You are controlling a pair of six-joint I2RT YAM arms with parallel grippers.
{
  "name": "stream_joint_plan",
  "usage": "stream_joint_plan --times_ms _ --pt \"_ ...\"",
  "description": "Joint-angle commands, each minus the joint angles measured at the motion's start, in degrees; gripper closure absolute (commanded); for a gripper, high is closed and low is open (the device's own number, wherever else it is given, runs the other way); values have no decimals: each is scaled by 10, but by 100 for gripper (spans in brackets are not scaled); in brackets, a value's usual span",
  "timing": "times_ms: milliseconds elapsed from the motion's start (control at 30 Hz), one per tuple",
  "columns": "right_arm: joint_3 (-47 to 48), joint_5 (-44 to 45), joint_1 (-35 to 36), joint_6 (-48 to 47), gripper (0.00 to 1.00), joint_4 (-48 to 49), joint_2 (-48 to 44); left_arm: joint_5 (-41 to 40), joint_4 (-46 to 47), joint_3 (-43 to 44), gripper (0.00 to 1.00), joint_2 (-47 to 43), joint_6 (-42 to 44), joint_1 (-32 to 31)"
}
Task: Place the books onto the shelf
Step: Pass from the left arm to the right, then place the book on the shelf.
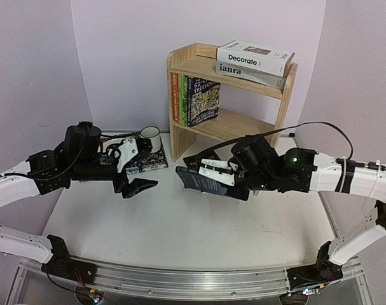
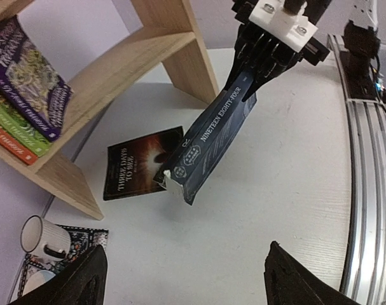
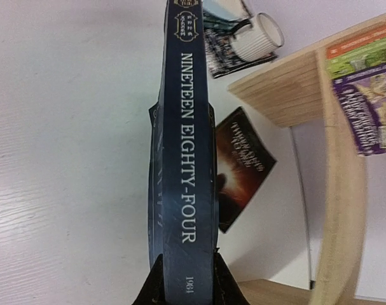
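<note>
A white table point(image 1: 180, 241) sits between lilac walls point(image 1: 116, 57); the right gripper point(image 3: 187, 286) clamps the dark blue book point(image 3: 187, 159) above it; the left gripper point(image 1: 137, 186) gapes empty; the black book point(image 2: 142, 162) lies flat beside the shelf point(image 1: 243, 127); paperbacks point(image 1: 196, 100) stand on its lower tier.

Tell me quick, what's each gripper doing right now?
Left gripper: open, holding nothing.
Right gripper: closed on the blue book.

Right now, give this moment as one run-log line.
left gripper: open | right gripper: shut on Nineteen Eighty-Four, airborne | Three Days to See: on table | shelf: partly filled
</note>
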Motion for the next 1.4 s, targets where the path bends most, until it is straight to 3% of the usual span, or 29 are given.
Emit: stream_joint_plan --times_ms 0,167,467,900,1367 --pt "95 124 1 -75 100 45 -24 -63 37 6 13 -37 -56 3" --pt "170 165 1 -132 100 64 5 -82 49 -7 13 -54 -62 3" --pt "220 261 -9 -286 100 214 59 -93 56 -14 13 -52 -66 3" --pt "169 285 -63 -402 100 384 83 -91 69 -25 13 -51 -64 3" --pt "68 269 -120 -389 100 409 82 -83 76 -30 13 -51 -67 4"
